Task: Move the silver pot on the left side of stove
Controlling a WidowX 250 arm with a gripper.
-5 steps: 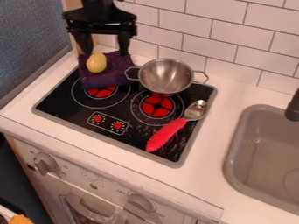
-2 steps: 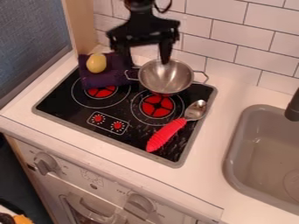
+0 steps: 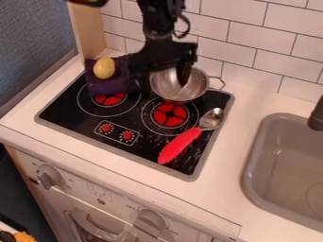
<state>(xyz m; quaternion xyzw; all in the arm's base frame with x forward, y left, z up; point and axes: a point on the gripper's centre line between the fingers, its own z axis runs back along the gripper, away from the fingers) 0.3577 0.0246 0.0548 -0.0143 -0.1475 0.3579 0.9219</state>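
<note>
Down comes the pincer (image 3: 159,84) over pot (image 3: 169,92) and stove (image 3: 71,110), near tiled wall (image 3: 252,42), seemingly spread apart.

Pot (image 3: 169,88): shiny smooth metal. Spoon (image 3: 212,118): glossy metal bowl, ridged plastic-looking red handle. Cloth (image 3: 111,88): purple, soft matt fabric. Cooktop (image 3: 142,137): glossy black, smooth. Wall tiles (image 3: 255,56): smooth, white. Sink (image 3: 251,163): smooth grey. Panel by wall (image 3: 87,29): light wood look. Oven knob (image 3: 50,177): smooth, plastic-looking.
</note>
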